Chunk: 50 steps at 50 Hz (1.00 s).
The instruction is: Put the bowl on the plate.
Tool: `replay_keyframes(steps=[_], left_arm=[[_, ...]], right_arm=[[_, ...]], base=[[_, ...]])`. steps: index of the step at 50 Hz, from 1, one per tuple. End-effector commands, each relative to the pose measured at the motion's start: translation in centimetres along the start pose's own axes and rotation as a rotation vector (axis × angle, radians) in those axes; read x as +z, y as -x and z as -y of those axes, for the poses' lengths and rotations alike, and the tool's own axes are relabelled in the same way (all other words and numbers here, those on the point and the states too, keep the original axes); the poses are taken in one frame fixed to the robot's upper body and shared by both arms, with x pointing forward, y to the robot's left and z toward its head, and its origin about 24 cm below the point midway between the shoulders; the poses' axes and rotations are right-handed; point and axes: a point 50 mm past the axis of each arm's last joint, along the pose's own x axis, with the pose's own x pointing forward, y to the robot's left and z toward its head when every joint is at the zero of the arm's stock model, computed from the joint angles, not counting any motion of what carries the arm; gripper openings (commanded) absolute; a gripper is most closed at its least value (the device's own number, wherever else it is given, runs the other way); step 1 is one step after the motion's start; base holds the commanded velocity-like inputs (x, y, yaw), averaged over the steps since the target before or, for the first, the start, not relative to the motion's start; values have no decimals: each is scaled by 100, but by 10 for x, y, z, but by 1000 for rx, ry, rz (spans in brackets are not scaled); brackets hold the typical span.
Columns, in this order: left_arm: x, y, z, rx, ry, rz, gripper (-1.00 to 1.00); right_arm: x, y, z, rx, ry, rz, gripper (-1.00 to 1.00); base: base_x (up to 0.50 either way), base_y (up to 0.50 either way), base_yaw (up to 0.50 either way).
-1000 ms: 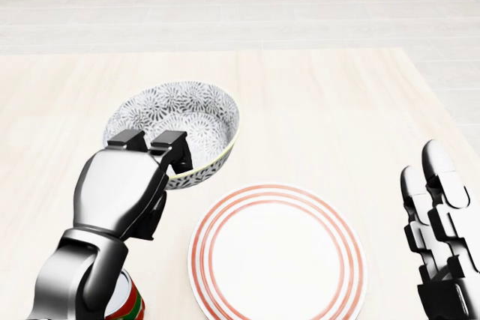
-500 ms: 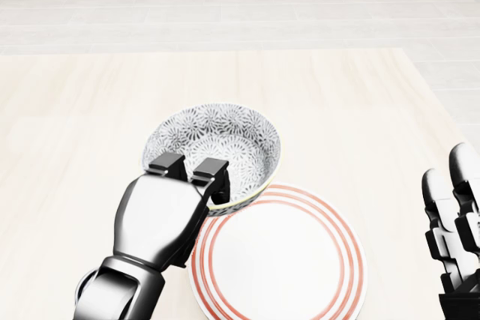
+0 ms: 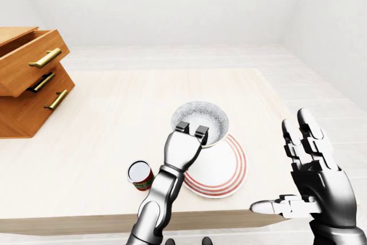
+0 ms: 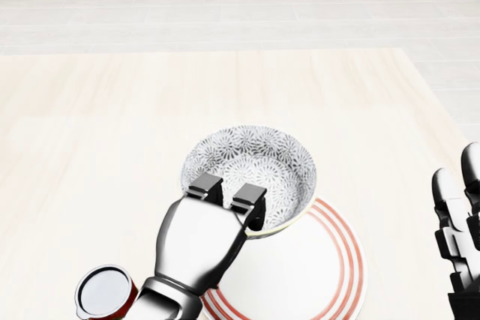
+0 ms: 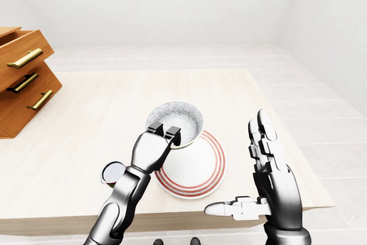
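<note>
The left hand grips the bowl by its lower rim, over the upper-left edge of the plate. The right hand is spread wide at lower right.

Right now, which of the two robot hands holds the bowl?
The left robot hand: it grips the rim of the bowl, while the right robot hand is spread open and empty.

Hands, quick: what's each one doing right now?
Left hand: closed on the rim of the bowl, which overlaps the edge of the plate.
Right hand: open, fingers spread, holding nothing.
</note>
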Motion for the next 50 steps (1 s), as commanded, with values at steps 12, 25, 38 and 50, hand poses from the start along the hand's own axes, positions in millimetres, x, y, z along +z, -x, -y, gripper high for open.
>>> replay_keyframes(steps=[12, 25, 38, 50], left_arm=[[12, 1, 25, 38, -23, 33, -100], [19, 11, 36, 25, -30, 55, -100], [24, 18, 46, 15, -35, 71, -100], [26, 23, 53, 12, -48, 81, -100]], right_arm=[[-2, 1, 4, -11, -7, -2, 100], [-3, 0, 4, -10, -9, -2, 100], [-4, 0, 5, -13, -11, -2, 100], [-4, 1, 5, -12, -10, -3, 100]], base=[[0, 0, 0], [0, 0, 0], [0, 0, 0], [0, 0, 0]])
